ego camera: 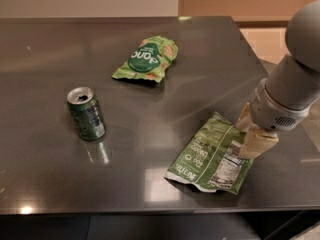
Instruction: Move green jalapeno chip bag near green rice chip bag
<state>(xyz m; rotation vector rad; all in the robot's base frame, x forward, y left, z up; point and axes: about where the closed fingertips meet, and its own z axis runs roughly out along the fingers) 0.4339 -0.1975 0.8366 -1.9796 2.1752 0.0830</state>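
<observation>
The green jalapeno chip bag (212, 155) lies flat near the table's front right edge, with its white nutrition panel facing up. The green rice chip bag (146, 59) lies further back, near the table's middle, well apart from it. My gripper (250, 130) is at the jalapeno bag's right edge, low over the table. It is closing, with one cream finger (257, 143) at the bag's side and the other (243, 118) just behind it. It holds nothing.
A green soda can (86, 113) stands upright at the left of the dark table (200, 84). The table's right edge runs close behind my arm (292, 86). The front edge lies just below the jalapeno bag.
</observation>
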